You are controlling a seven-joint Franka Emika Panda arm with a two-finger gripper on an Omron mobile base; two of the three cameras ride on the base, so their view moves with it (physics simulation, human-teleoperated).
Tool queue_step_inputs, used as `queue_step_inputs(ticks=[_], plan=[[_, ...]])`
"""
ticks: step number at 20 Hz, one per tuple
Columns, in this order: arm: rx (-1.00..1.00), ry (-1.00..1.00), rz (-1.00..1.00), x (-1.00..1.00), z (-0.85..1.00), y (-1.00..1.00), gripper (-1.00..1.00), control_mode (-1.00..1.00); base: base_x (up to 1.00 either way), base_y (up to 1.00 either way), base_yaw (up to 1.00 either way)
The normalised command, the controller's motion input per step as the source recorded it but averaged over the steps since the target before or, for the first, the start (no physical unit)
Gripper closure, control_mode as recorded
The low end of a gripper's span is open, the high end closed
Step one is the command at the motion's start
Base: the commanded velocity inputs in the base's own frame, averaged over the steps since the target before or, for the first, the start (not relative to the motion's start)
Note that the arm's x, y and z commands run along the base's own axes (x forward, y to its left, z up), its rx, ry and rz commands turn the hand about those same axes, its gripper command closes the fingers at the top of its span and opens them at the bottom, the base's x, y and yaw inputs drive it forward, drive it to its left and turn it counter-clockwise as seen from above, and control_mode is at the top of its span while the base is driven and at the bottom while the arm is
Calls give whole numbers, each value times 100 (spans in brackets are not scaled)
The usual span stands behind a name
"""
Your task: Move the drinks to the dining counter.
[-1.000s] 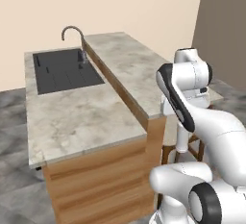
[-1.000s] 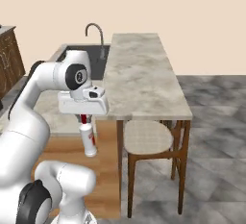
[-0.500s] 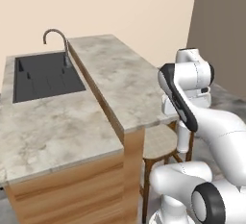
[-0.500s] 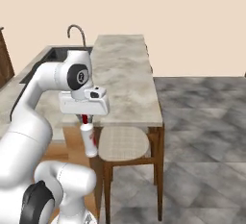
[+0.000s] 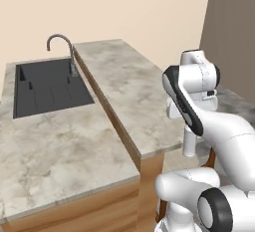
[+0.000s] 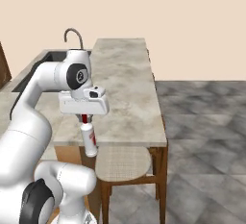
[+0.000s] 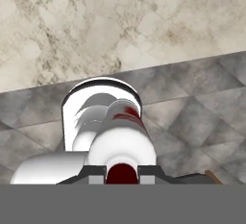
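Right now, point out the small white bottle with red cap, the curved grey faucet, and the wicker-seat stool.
small white bottle with red cap [image 6: 88, 139]: right base view, white body.
curved grey faucet [image 5: 72, 61]: left base view, upright stem.
wicker-seat stool [image 6: 122, 163]: right base view, woven seat.

The pincer [image 7: 122, 174] is clamped on the red cap of a small white plastic bottle [image 7: 122, 146], seen end-on. Beyond it lies grey tiled floor [image 7: 202, 103], then the beige marble surface [image 7: 110, 21], its edge crossing the frame.

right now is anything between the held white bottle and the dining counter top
No. In the right base view the white bottle hangs from the pincer beside the dining counter edge, nothing between.
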Motion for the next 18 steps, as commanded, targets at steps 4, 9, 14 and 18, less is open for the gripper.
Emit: queue_step_inputs(ticks=[4, 9, 14, 18], plan=[[0, 0, 0, 0, 0, 0, 100, 100, 60, -1, 0], [0, 0, 0, 0, 0, 0, 100, 100, 61, -3, 0], [0, 0, 0, 0, 0, 0, 100, 100, 72, -5, 4], [0, 0, 0, 0, 0, 0, 100, 100, 67, -16, 32]])
